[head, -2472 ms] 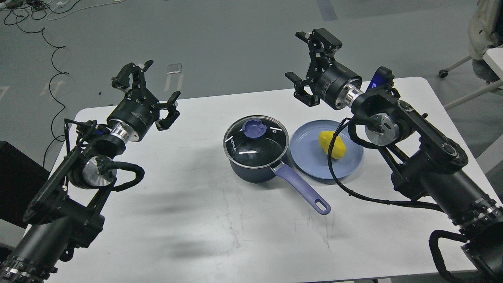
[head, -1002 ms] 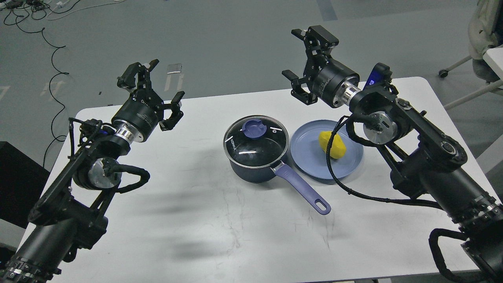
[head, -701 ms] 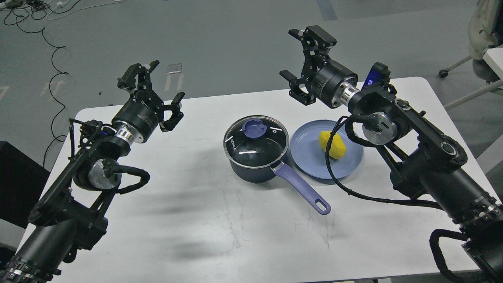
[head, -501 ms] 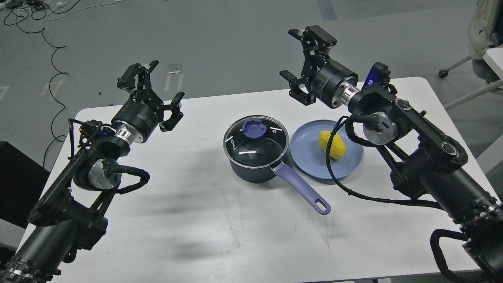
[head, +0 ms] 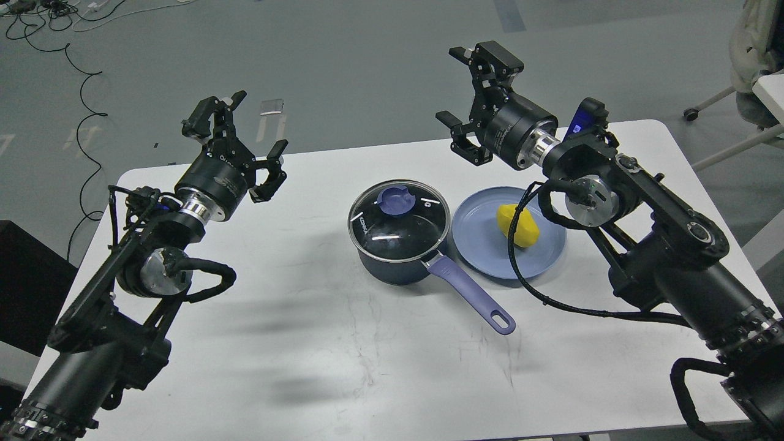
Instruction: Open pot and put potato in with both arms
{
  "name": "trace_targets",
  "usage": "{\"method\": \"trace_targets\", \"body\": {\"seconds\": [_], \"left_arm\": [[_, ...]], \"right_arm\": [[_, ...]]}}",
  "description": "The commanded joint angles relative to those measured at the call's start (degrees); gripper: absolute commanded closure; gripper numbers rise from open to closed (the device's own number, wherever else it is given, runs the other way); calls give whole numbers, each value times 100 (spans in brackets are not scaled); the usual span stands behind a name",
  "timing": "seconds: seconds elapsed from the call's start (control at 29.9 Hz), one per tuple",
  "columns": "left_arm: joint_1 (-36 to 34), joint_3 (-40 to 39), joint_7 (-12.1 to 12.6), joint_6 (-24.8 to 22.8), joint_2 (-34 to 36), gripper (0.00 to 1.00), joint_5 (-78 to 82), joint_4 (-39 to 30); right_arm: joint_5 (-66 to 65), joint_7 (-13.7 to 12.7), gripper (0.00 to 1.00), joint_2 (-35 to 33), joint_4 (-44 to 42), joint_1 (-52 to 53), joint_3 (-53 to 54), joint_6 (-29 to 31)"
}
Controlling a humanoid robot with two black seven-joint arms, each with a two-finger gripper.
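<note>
With both the left gripper (head: 236, 144) and right gripper (head: 468, 101) spread empty, the lid (head: 399, 220), likely fragile glass, is best taken by its knob (head: 396, 199).

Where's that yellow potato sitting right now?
In the head view the potato lies on the light-blue plate, right of centre on the white table, just right of the lidded pot and below the raised right gripper.
</note>
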Motion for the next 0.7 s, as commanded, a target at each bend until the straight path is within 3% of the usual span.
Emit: {"method": "trace_targets", "body": {"seconds": [0.0,0.13,0.23,0.4,0.53,0.67], "left_arm": [[2,1,-4,1,-15,2,0,0],[28,1,-380,1,-67,2,271,0],[28,1,-496,9,-67,2,535,0],[11,1,-435,27,-76,2,554,0],[11,-60,-224,-8,-76,2,483,0],[20,-78,-232,0,-94,2,474,0]], "right_arm": [[0,0,0,0,17,0,0,0],[-9,0,0,0,61,-18,-44,0],[-9,0,0,8,61,0,-53,0],[-9,0,0,8,61,26,-44,0],[0,0,0,0,61,26,-35,0],[9,0,0,8,53,26,-26,0]]}}
